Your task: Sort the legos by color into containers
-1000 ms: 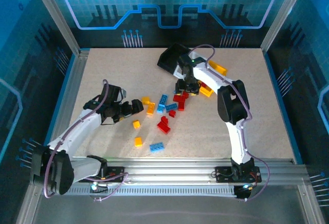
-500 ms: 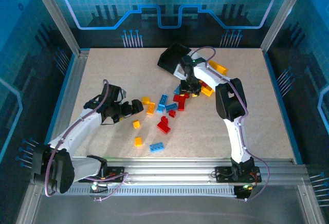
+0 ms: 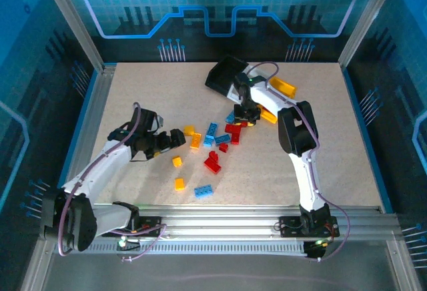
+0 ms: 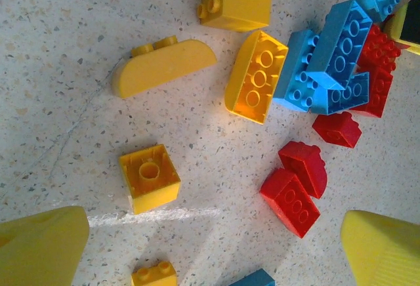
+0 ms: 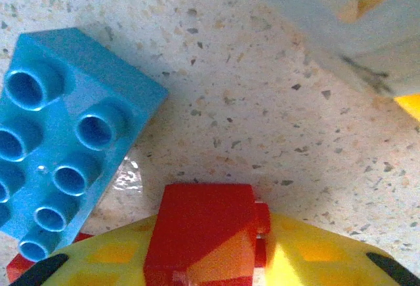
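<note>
Red, blue and yellow legos lie scattered mid-table, around a blue brick (image 3: pixel 211 131). My right gripper (image 3: pixel 244 115) is down at the pile's far right edge, shut on a small red lego (image 5: pixel 200 224) that sits between its yellow fingers (image 5: pixel 315 253). A blue lego (image 5: pixel 62 135) lies just left of it. My left gripper (image 3: pixel 179 137) hovers open at the pile's left, its fingers (image 4: pixel 39 246) wide apart over the scattered legos, with a yellow cube (image 4: pixel 149 177) and two red legos (image 4: pixel 292 197) between them. The black container (image 3: pixel 223 74) is tipped at the back; the yellow container (image 3: pixel 281 88) lies to its right.
A pale container wall (image 5: pixel 328 10) stands close beyond the right gripper. A blue brick (image 3: pixel 203 191) and a yellow one (image 3: pixel 179 184) lie apart near the front. The table's metal rail (image 3: pixel 233 214) runs along the near edge.
My right gripper has closed on the red lego. The right arm's elbow has shifted slightly left. The left arm has not moved.
</note>
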Controlling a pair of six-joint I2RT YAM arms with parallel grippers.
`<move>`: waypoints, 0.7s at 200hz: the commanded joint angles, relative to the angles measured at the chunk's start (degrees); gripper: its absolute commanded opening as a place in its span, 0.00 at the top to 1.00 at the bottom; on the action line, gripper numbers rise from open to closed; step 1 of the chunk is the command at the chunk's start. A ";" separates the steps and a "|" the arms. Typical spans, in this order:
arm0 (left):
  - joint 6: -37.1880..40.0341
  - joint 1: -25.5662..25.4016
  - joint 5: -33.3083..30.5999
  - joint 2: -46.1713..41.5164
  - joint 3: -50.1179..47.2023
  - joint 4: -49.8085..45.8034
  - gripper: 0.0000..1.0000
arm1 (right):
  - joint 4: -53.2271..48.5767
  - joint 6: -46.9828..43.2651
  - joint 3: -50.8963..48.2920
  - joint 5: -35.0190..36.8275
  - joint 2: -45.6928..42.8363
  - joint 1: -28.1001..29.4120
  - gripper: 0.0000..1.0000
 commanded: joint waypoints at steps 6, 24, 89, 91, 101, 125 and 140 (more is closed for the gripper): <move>0.27 0.39 0.02 -0.67 1.29 -1.59 0.01 | -0.48 0.18 0.22 -0.38 -0.74 -0.55 0.63; -0.17 0.43 0.12 -0.84 0.98 -1.24 0.01 | -0.29 0.00 -0.71 -0.23 -3.25 -0.46 0.65; -2.58 0.39 0.78 -1.38 -0.76 1.24 0.01 | 0.72 0.49 -5.60 -1.14 -13.50 -0.89 0.66; -2.65 0.39 0.91 -1.38 -0.81 1.32 0.01 | 0.70 0.48 -5.69 -1.11 -13.79 -0.95 0.66; -2.85 0.39 0.94 -1.30 -0.82 1.57 0.01 | 0.69 0.48 -6.08 -1.39 -15.11 -1.73 0.66; -3.37 0.36 1.13 -0.95 -0.68 2.04 0.01 | 0.78 0.16 -6.80 -1.48 -17.37 -5.18 0.66; -3.79 0.39 1.40 -0.65 -0.59 2.21 0.01 | 0.52 -0.38 -6.64 -1.28 -17.54 -7.96 0.66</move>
